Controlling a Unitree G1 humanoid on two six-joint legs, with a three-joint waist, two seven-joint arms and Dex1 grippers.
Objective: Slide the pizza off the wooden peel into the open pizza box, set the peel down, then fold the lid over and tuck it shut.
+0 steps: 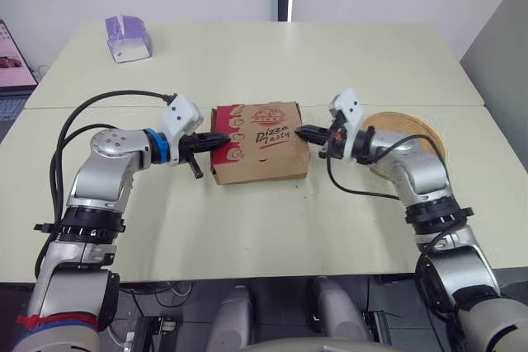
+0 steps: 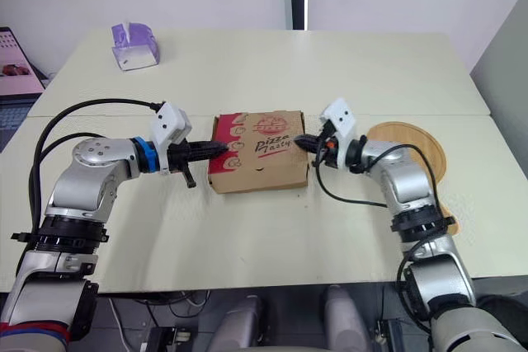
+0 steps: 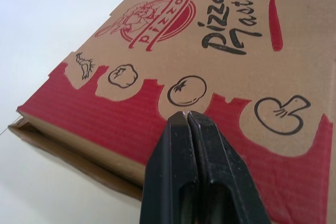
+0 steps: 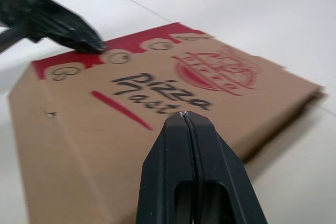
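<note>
Shells of left arm (image 1: 103, 172) and right arm (image 1: 417, 172): silver-grey, black joint bands, external black cables (image 1: 59, 150). Blue ring (image 1: 159, 147) at left wrist. White camera block (image 1: 182, 114) behind left gripper (image 1: 221, 139); same on right gripper (image 1: 301, 131). Fingers black.

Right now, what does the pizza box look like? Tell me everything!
The pizza box is brown cardboard, flat and square, lying on the pale table. Its lid is folded down, with a red wavy band, little vegetable drawings, a round red logo and the words Pizza Tasty. A thin gap shows under one lid edge. The shut left gripper seems to press on the red band; the shut right gripper meets the opposite side.
</note>
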